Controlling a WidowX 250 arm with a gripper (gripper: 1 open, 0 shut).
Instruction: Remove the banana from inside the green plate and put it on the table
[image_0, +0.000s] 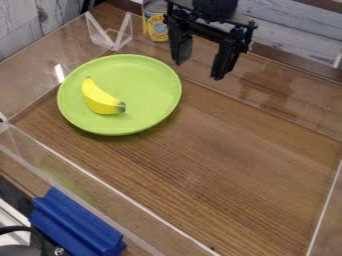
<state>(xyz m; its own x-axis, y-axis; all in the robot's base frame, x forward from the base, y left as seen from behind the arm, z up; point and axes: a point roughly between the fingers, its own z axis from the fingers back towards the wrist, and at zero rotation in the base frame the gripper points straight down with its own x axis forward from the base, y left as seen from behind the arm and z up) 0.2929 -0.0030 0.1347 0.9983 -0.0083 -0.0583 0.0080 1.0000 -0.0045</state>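
The banana (102, 96) lies inside the green plate (154, 75), a bit toward the plate's left side. It looks like a small toy, so it is likely light, hard and smooth, and it could slip. The fat middle looks like the best place to grab. The gripper (205, 62) hangs above the table (227, 160), just past the plate's right rim, with its jaws spread wide and holding nothing. I cannot see any words to read.

A: Classify the location.
B: Robotics lab test cell. Indicators: wood-grain table (227, 170) enclosed by clear acrylic walls (40, 165), a mounted robot arm (201, 25), and toy props: a green plate (150, 110) and a banana (100, 96).
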